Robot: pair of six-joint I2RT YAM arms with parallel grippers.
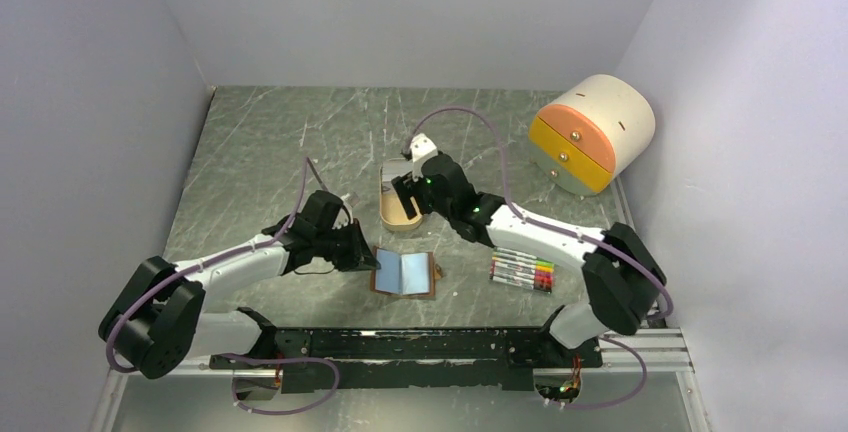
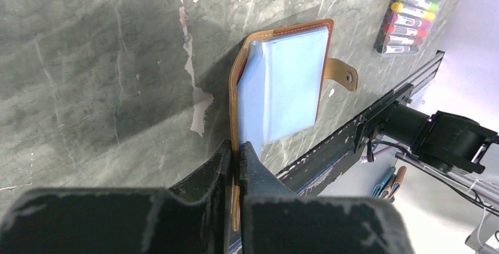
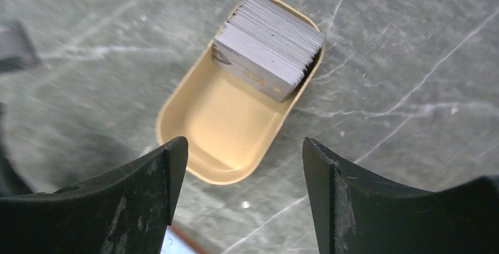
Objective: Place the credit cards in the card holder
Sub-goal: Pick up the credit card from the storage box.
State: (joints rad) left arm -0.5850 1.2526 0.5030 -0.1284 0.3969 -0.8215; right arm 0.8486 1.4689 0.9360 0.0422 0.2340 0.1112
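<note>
My left claw (image 2: 237, 151) pinches the holder (image 2: 288, 77) by its edge. My right claw (image 3: 244, 160) hangs wide over the cards (image 3: 268, 39) in the far tray (image 3: 229, 130); I should grab just one

Robot lab booth — plain white walls (image 1: 420, 12) around a marbled table (image 1: 260, 142).

I see my left arm (image 1: 240, 262) stretched low toward centre, the left gripper (image 2: 237, 148) pinched tight on the card holder (image 2: 282, 83) edge. My right arm (image 1: 540, 232) reaches forward; the right gripper (image 3: 244, 148) points left, tilted somewhat down, jaws wide, empty.
</note>
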